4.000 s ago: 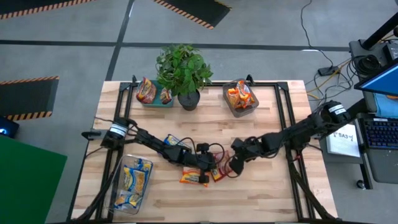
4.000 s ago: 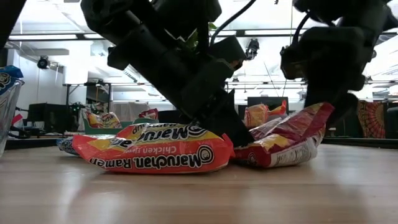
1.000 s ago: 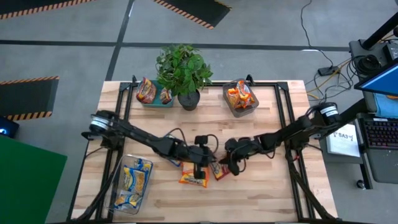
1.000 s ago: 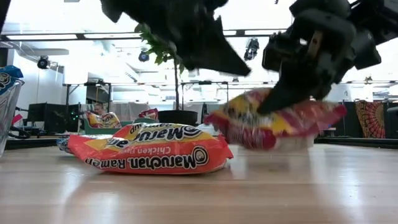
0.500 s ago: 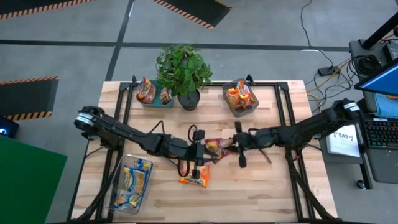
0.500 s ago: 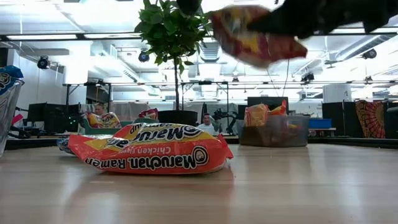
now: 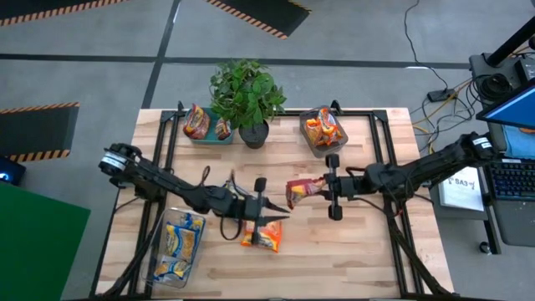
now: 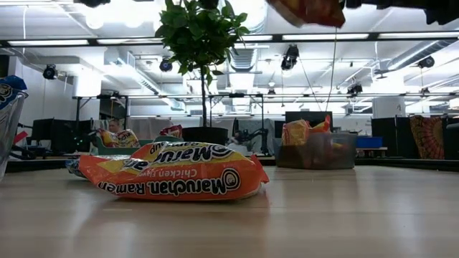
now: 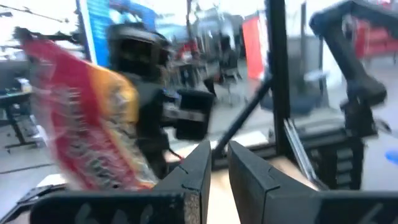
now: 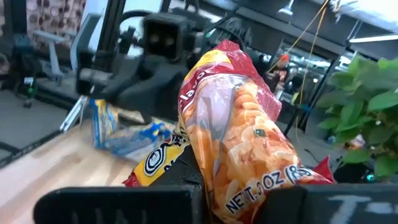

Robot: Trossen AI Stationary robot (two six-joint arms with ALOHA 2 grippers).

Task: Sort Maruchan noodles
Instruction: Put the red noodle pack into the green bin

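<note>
Ramen sorting at mid-carry: the right gripper (image 7: 316,189) is clamped on a red-and-yellow crinkled plastic noodle packet (image 7: 298,191), held in the air above the middle of the pale wooden slatted worktop (image 7: 368,251). Seen from above, the packet sticks out from the gripper toward nine o'clock, its long axis running nine-to-three. A clear rectangular plastic bin (image 7: 324,132) already holding orange and red packets lies toward twelve o'clock of the load, nearer this arm than the other; the teal bin with red packets, on the left arm's side, looks the likelier drop point. The left gripper (image 7: 272,218) is closed on nothing, poised high over an orange flat plastic ramen packet (image 7: 262,237) lying on the boards at about seven o'clock of the raised one. The table-level view shows that resting packet lying flat, lettering upside down, and only the bottom edge of the lifted one at the frame's top. The right wrist view alone shows noodles through the carried packet's clear panel.
</note>
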